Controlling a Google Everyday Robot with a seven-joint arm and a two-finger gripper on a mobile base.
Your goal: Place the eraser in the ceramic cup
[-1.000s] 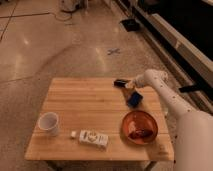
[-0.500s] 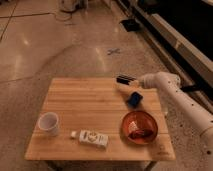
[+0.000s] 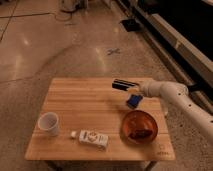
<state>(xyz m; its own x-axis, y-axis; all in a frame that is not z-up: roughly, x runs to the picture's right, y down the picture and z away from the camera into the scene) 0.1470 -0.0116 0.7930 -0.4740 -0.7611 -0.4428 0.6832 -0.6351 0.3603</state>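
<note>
My gripper's fingers look like a slim black bar with a paler edge, near the table's far edge, right of centre. My gripper (image 3: 133, 87) is at the end of the white arm (image 3: 172, 94), which reaches in from the right. It is up in the air above the table. The ceramic cup (image 3: 48, 123) is small, white and upright. It stands near the table's front left, far from the gripper.
A blue squarish block (image 3: 133, 101) lies just in front of the gripper. An orange-red bowl (image 3: 140, 127) with something dark in it stands at the front right. A white bottle (image 3: 91, 137) lies on its side near the front edge of the wooden table (image 3: 85, 100).
The arm has moved from over the blue block back toward the table's far edge, lifting the gripper higher above the table. The cup, bowl and bottle have not moved.
</note>
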